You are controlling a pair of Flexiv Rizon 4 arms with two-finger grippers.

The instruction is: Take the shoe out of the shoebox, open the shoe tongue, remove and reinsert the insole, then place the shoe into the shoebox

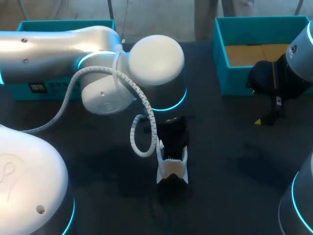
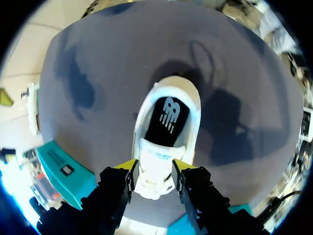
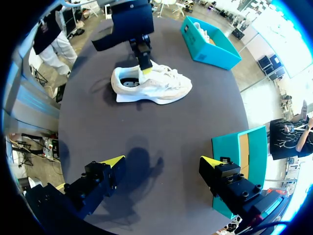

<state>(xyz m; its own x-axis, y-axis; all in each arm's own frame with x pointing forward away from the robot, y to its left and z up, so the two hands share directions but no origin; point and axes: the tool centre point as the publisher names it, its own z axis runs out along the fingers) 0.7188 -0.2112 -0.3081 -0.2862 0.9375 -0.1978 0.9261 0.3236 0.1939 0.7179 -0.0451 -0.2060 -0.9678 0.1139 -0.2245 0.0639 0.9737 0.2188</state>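
Currently, at the far left of the table [image 1: 230,161] stands one teal box [image 1: 49,24], with my left arm [image 1: 58,49] reaching past it to the middle. The left gripper [image 2: 153,169] is down on the shoe [image 3: 161,85]. Its fingers [image 2: 128,169] flank the laced tongue [image 2: 155,156] and seem to press it from both sides, so I judge it clamped there. The shoe stands on its sole mid-table, outside either box. Its long axis runs straight ahead of that gripper, the fingers set across its width. The heel opening and black insole [image 2: 168,117] lie just beyond the tips, with the toe end under the wrist. Any lift of the tongue would therefore pull back from the opening, and the left arm is plainly the nearer one.

Further right, the right gripper [image 3: 161,161] hangs spread wide and empty above bare table, well apart from the shoe, which lies broadside to it. Just beside it sits a second teal box [image 1: 234,78] with a brown floor. I cannot tell which teal piece is box and which is lid.
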